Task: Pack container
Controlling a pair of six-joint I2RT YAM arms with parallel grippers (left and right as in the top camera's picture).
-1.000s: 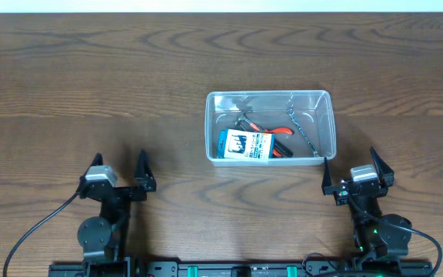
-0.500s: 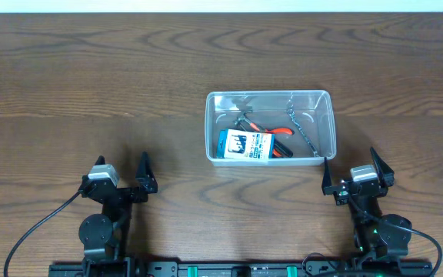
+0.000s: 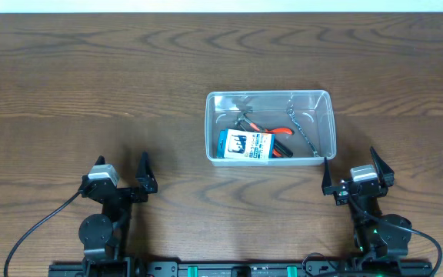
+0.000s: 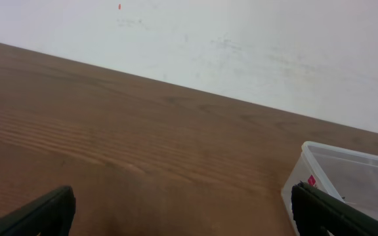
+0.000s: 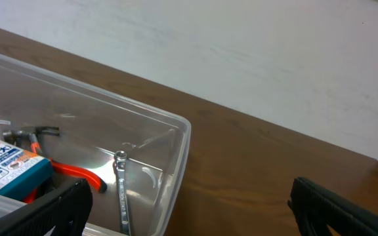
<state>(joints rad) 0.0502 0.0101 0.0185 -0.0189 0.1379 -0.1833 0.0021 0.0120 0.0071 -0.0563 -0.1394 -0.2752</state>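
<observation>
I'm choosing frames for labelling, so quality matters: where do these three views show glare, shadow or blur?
Overhead: even light, sharp grain on the table, soft shadows beside both arms' jaws, mild sheen on the container. Left wrist: jaws at the bottom corners are dark and blurred. Right wrist: bright glare on the container's wall beside the metal tool; jaws out of focus.

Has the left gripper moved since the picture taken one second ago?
Yes, slightly. In the overhead view the left gripper has shifted a touch toward the right of the picture; the container stays put.
</observation>
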